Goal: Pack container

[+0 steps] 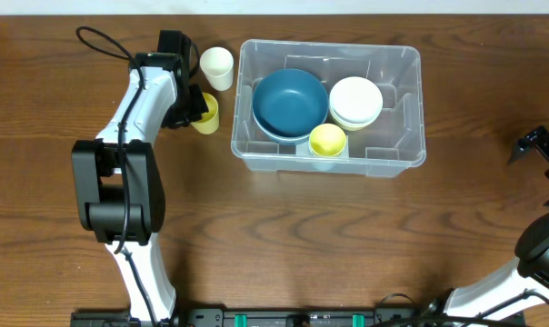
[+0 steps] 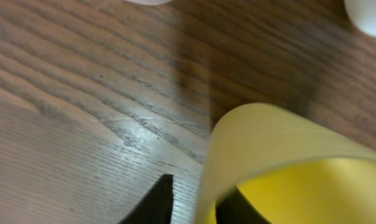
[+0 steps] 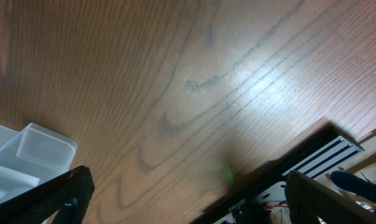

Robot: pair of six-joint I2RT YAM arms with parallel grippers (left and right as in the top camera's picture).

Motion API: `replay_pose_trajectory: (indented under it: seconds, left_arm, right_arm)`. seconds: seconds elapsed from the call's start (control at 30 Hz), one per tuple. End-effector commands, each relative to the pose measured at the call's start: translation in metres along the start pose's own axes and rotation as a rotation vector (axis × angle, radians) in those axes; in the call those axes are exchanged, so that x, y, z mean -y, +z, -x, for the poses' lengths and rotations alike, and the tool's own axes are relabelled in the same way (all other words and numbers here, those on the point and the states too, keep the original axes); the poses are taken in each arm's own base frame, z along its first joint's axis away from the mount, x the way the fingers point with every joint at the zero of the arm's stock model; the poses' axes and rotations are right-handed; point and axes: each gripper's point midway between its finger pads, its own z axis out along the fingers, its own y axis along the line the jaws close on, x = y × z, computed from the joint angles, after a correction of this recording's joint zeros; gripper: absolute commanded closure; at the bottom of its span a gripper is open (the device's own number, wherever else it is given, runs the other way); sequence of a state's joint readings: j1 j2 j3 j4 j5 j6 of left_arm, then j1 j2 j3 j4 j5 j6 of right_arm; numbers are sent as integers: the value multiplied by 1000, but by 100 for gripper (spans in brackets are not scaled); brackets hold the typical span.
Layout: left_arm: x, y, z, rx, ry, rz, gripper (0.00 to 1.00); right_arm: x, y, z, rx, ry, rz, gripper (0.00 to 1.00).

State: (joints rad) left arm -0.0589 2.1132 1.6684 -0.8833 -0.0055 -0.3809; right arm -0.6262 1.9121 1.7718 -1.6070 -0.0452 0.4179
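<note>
The clear plastic container (image 1: 329, 44) stands at the table's centre back. It holds a blue bowl (image 1: 290, 100), stacked white bowls (image 1: 355, 98) and a small yellow cup (image 1: 327, 139). A second yellow cup (image 1: 207, 113) stands on the table left of the container. My left gripper (image 1: 194, 104) is at this cup. In the left wrist view its fingers (image 2: 197, 202) straddle the cup's wall (image 2: 281, 143), one inside and one outside, with a gap showing. My right gripper (image 1: 538, 145) is wide open and empty at the far right, over bare table (image 3: 188, 199).
A white cup (image 1: 217, 65) stands upright just behind the yellow cup, near the container's back left corner; it also shows in the left wrist view (image 2: 368, 15). A corner of the container (image 3: 32, 149) shows in the right wrist view. The table's front edge (image 3: 312, 155) lies well away from the right gripper.
</note>
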Motion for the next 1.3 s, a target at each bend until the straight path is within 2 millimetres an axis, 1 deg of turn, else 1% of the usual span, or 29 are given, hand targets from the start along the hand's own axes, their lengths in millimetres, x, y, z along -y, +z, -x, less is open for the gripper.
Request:
replay_pose_trajectory:
  seconds: [0.0,0.1,0.13,0.2,0.27,0.33,0.4,0.47,0.5,0.57,0.6,0.63,0.67,0.73,0.8,0.87,0.97,1.03,1.17,1.27]
  left_arm:
    - [-1,-11,4,20,-2,-7,94]
    - [-1,-28,6,48,-4,-20,94]
    - [0,-36,8,63,-5,-27,94]
    - [1,-61,14,114,-6,-51,94]
    - [2,-95,22,188,-9,-87,94]
    - [3,-136,26,277,-14,-130,94]
    - [6,-184,26,377,-8,-188,94]
    - [19,-225,16,444,21,-282,94]
    - [31,-247,6,473,50,-349,94]
    - [54,-282,-16,518,119,-450,94]
    - [66,-296,-28,541,164,-483,94]
    - [75,-304,-37,555,206,-505,94]
    - [89,-313,-50,566,264,-528,94]
    - [115,-320,-74,568,349,-559,94]
    - [133,-315,-90,560,403,-547,94]
    - [149,-304,-103,543,447,-520,94]
    - [171,-280,-119,481,507,-497,94]
    - [183,-261,-127,434,538,-473,94]
    - [200,-222,-139,350,583,-419,94]
    - [208,-201,-145,310,602,-390,94]
  right_arm:
    - [4,-7,-1,22,24,10,1]
    - [4,-7,-1,22,24,10,1]
    - [4,-7,-1,22,24,10,1]
    - [4,-7,-1,22,24,10,1]
    - [4,-7,-1,22,24,10,1]
    - [4,-7,-1,22,24,10,1]
    - [4,-7,-1,22,24,10,1]
    - [4,-7,-1,22,24,10,1]
    - [4,-7,-1,22,24,10,1]
    - [4,-7,-1,22,24,10,1]
    - [4,-7,-1,22,24,10,1]
    - [4,-7,-1,22,24,10,1]
    - [4,-7,-1,22,24,10,1]
    - [4,-7,-1,22,24,10,1]
    - [4,-7,-1,22,24,10,1]
    - [4,-7,-1,22,24,10,1]
    - [4,-7,-1,22,24,10,1]
    - [4,-7,-1,22,24,10,1]
    - [4,-7,-1,22,24,10,1]
    - [4,-7,-1,22,24,10,1]
